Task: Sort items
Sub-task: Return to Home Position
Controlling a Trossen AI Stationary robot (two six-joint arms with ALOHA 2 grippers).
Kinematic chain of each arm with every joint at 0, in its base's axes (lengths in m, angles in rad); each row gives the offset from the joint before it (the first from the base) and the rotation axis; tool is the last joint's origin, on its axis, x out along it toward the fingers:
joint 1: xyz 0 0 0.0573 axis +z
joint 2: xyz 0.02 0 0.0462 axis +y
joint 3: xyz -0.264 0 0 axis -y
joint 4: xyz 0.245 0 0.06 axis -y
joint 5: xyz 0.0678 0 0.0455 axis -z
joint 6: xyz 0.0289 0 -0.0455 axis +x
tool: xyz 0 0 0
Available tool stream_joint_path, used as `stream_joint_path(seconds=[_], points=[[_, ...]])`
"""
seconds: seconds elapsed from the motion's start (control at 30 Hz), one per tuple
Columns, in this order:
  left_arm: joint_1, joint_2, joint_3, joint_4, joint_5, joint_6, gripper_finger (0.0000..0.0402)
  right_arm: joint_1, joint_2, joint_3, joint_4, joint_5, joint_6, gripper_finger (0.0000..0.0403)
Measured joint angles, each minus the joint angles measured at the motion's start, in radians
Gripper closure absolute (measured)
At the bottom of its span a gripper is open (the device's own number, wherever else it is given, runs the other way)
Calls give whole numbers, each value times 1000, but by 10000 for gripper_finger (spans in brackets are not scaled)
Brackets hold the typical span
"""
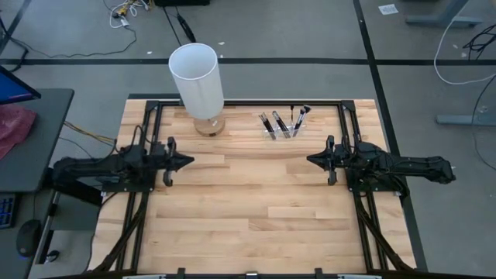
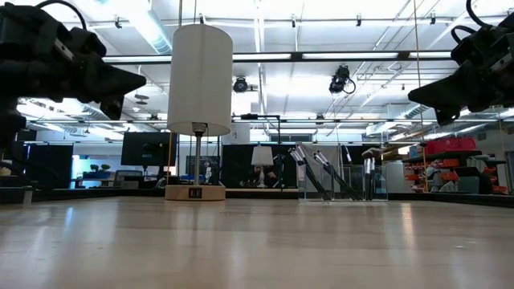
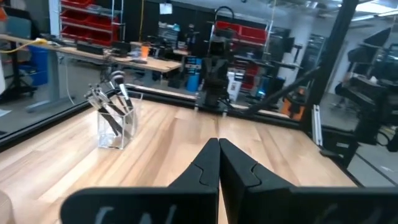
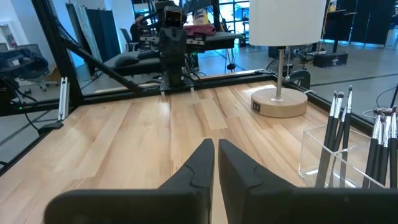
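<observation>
Several dark-handled brushes (image 1: 283, 122) stand tilted in a small clear holder (image 1: 277, 133) at the table's far middle; they also show in the low view (image 2: 325, 178), the left wrist view (image 3: 112, 106) and the right wrist view (image 4: 357, 146). My left gripper (image 1: 191, 161) hangs shut above the table's left side, pointing level toward the right. My right gripper (image 1: 309, 159) hangs above the right side, pointing level toward the left, its fingers nearly together with nothing between them. Both are clear of the brushes.
A lamp with a tall white cylinder shade (image 1: 197, 77) and a round wooden base (image 1: 209, 126) stands at the far edge, left of the holder. A black frame (image 1: 248, 102) borders the wooden table. Bare wood lies between the two grippers.
</observation>
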State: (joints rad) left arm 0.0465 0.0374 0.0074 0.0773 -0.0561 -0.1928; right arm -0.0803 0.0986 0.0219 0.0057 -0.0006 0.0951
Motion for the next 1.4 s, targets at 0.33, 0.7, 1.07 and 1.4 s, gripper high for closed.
stream_joint_path(seconds=[0.33, 0.7, 1.07, 1.4], points=[[0, -34, 0, -46, -8, 30, 400, 0, 0, 0, -1, 0, 0, 376], [0, 1, 0, -57, 1, 22, 395, 0, 0, 0, 0, 0, 0, 376], [0, 2, -1, -38, -2, 13, 395, 0, 0, 0, 0, 0, 0, 376], [0, 2, -1, -32, -2, 13, 395, 54, -74, -1, -2, 9, 0, 376]])
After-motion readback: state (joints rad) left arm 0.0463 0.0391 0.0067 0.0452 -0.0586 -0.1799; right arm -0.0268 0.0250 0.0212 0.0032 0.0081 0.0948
